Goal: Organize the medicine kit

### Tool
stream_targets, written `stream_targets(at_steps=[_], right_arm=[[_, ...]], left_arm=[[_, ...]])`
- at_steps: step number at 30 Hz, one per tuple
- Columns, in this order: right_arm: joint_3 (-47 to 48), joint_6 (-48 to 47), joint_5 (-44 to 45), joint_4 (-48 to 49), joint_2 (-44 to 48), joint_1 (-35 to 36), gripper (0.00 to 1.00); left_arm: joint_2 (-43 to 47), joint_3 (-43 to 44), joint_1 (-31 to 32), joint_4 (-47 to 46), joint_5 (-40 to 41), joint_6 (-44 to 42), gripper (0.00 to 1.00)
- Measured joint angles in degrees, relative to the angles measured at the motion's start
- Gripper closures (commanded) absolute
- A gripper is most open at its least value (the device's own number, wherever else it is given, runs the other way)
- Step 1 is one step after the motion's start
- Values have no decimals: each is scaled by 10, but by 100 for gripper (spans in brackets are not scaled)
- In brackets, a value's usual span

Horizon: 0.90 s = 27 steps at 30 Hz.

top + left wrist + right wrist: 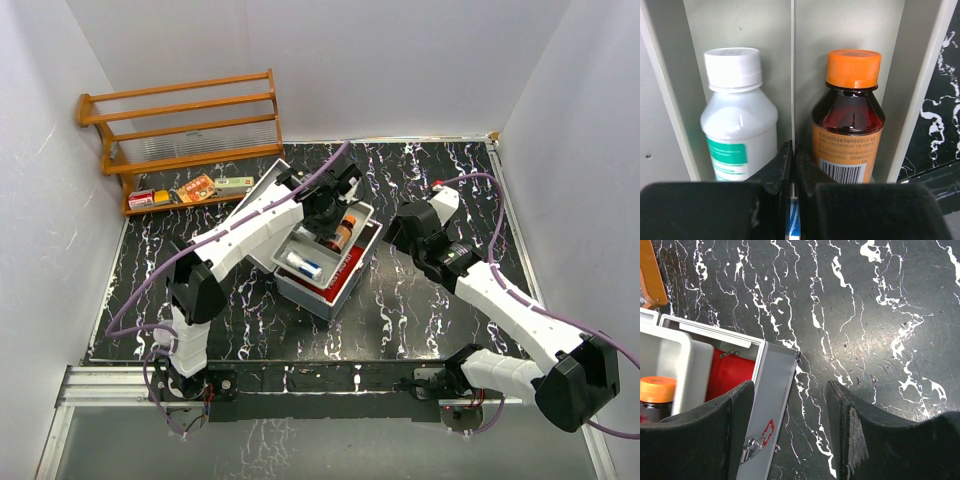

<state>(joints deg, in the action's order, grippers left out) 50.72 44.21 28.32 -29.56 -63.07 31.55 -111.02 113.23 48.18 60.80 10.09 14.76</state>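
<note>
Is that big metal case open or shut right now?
Open: the medicine kit shows its red pouch, with an orange-capped bottle visible inside.

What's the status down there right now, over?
Left gripper shut, pointing at white bottle and orange-capped bottle. Right gripper open, empty, beside medicine kit. Kit open, nothing blocking.

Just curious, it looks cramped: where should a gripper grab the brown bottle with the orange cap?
Probably at the orange cap, from above: the brown bottle lies flat in a snug grey compartment, and only its narrower cap leaves finger room beside the walls.
</note>
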Motion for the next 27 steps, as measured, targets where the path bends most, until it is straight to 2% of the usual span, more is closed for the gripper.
stream_targets(at_steps=[20, 27], right_arm=[[-10, 14, -10, -2, 4, -13, 43], [-10, 17, -13, -2, 4, -13, 43]], left_arm=[[-22, -5, 7, -5, -7, -5, 100], [-22, -42, 8, -24, -18, 2, 100]])
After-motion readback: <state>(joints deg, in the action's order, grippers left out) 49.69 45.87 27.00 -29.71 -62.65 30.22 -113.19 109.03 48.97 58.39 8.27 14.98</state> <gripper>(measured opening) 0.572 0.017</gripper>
